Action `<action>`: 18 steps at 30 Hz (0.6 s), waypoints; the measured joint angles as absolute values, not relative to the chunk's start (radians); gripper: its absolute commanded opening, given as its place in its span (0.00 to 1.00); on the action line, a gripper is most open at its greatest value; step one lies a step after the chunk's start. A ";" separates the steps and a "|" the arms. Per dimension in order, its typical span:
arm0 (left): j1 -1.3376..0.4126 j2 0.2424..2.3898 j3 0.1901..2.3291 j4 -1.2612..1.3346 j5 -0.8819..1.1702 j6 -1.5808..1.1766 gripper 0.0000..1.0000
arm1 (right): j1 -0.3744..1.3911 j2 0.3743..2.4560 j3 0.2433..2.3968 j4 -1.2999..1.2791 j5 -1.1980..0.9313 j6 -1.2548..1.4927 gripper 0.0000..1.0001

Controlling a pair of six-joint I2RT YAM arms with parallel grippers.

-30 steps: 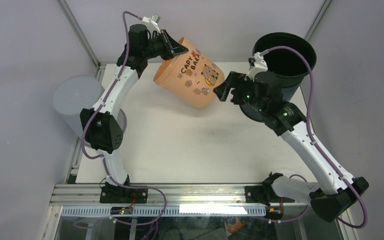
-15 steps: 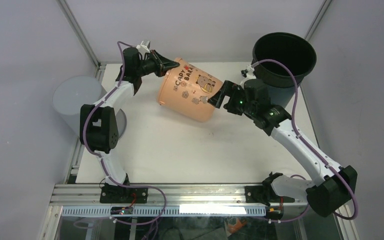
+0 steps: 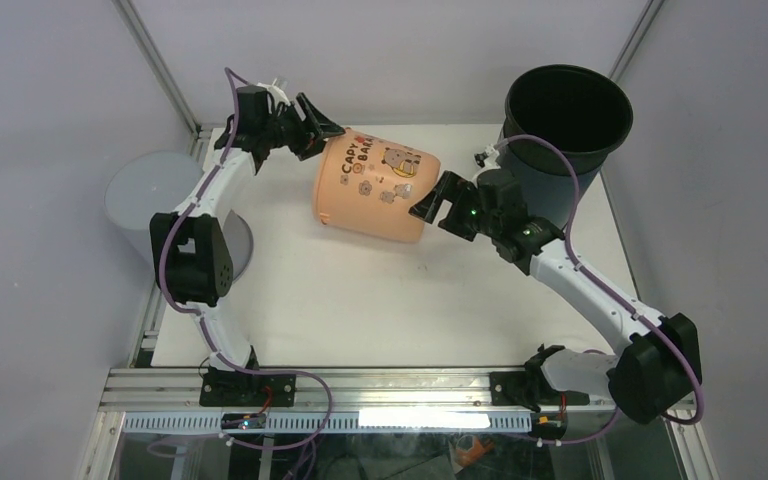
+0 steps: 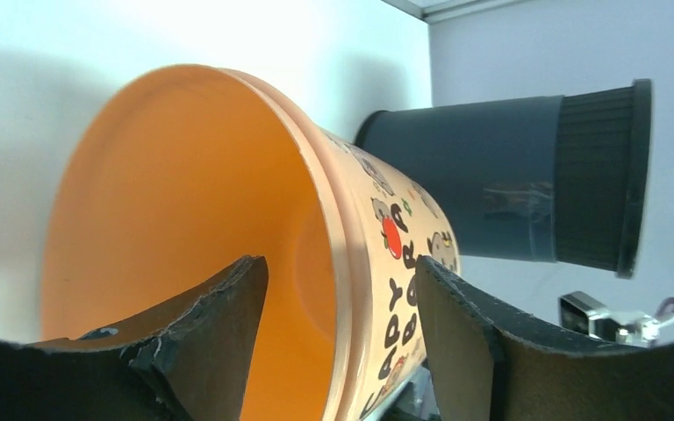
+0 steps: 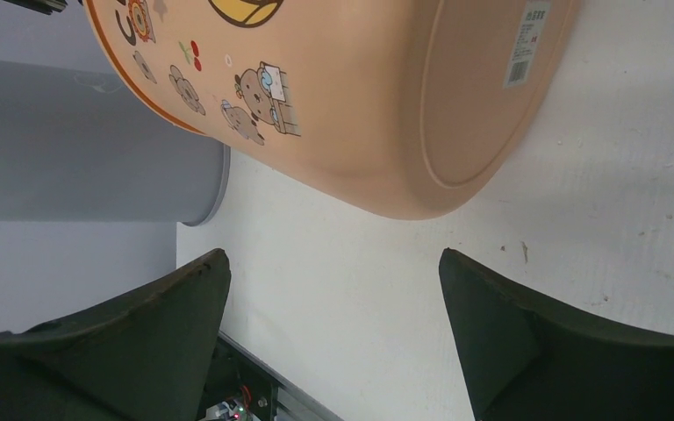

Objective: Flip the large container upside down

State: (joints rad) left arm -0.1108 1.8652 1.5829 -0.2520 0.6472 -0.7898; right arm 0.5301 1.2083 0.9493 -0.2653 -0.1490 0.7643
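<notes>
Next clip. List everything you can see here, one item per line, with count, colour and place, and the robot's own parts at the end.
orange bucket: 1, peach-orange with cartoon animal print, lying on its side at the far middle of the table, mouth toward the left arm
black bucket: 1, black, upright at the far right corner
grey container: 1, grey, at the table's left edge
table: 1, white
arms: 2, white and black with purple cables, bases at the near edge
left end effector: 1, black, open, straddling the orange bucket's rim
right end effector: 1, black, open, at the bucket's base
</notes>
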 measured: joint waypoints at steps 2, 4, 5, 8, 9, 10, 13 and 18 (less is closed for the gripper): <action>-0.112 1.865 1.623 -0.315 0.615 -0.727 0.64 | 0.530 1.213 0.949 -0.258 -0.151 0.762 0.93; -0.114 1.864 1.657 -0.377 0.575 -0.658 0.63 | 0.530 1.217 0.949 -0.257 -0.154 0.762 0.93; -0.118 1.862 1.669 -0.403 0.557 -0.630 0.63 | 0.530 1.219 0.949 -0.256 -0.155 0.762 0.93; -0.126 1.856 1.690 -0.475 0.511 -0.550 0.63 | 0.530 1.222 0.949 -0.254 -0.158 0.762 0.93; -0.134 1.854 1.698 -0.503 0.492 -0.522 0.61 | 0.530 1.222 0.949 -0.253 -0.158 0.762 0.93; -0.143 1.852 1.703 -0.524 0.476 -0.500 0.61 | 0.530 1.223 0.949 -0.252 -0.159 0.762 0.93; -0.182 1.846 1.733 -0.582 0.398 -0.439 0.57 | 0.530 1.225 0.949 -0.250 -0.161 0.761 0.93; -0.263 1.810 1.756 -0.649 0.233 -0.361 0.37 | 0.530 1.238 0.949 -0.244 -0.166 0.761 0.93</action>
